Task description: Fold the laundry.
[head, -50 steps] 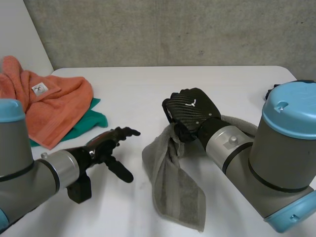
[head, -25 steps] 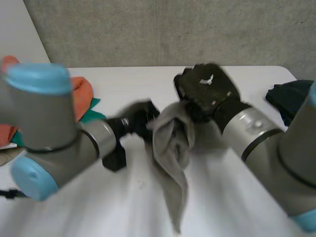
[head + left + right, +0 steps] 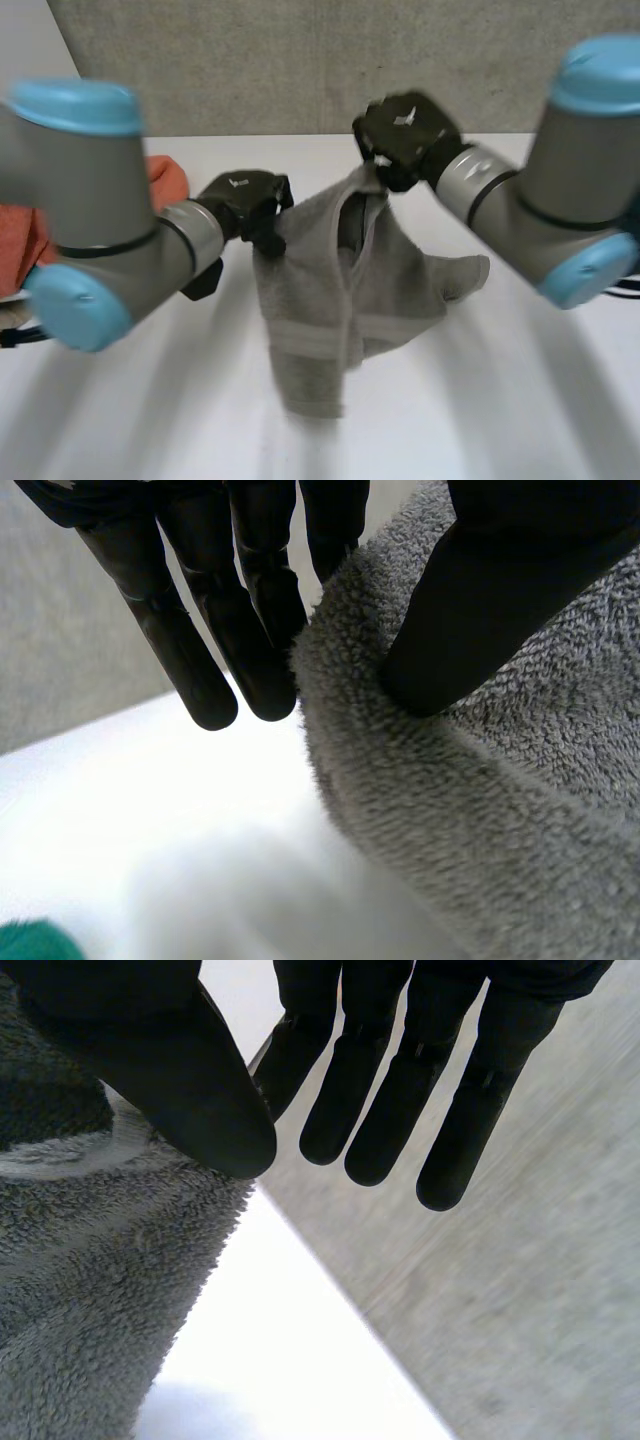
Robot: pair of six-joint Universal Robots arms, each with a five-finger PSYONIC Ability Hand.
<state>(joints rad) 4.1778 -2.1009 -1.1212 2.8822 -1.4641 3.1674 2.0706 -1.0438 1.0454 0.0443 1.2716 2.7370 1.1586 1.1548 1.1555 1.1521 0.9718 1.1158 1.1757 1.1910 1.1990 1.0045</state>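
A grey towel (image 3: 330,285) hangs above the white table (image 3: 520,400), held up by both hands. My left hand (image 3: 245,200) grips its upper left edge. In the left wrist view the thumb (image 3: 480,610) presses the grey pile (image 3: 500,810) against the straight fingers (image 3: 250,630), pinching the edge. My right hand (image 3: 405,130) holds the upper right edge higher and further back. In the right wrist view its thumb (image 3: 150,1070) sits on the towel (image 3: 90,1310), with the fingers (image 3: 390,1090) straight behind the cloth's edge. The towel sags in folds between the hands, its lower end dangling toward the table's front.
An orange towel (image 3: 20,240) lies at the table's left side, partly behind my left arm. A bit of green cloth (image 3: 30,942) lies on the table below the left hand. A concrete wall (image 3: 300,60) runs behind the table.
My left hand swung over from open on the table and pinched the towel's edge. Both hands then rose and spread apart, lifting the towel off the table.
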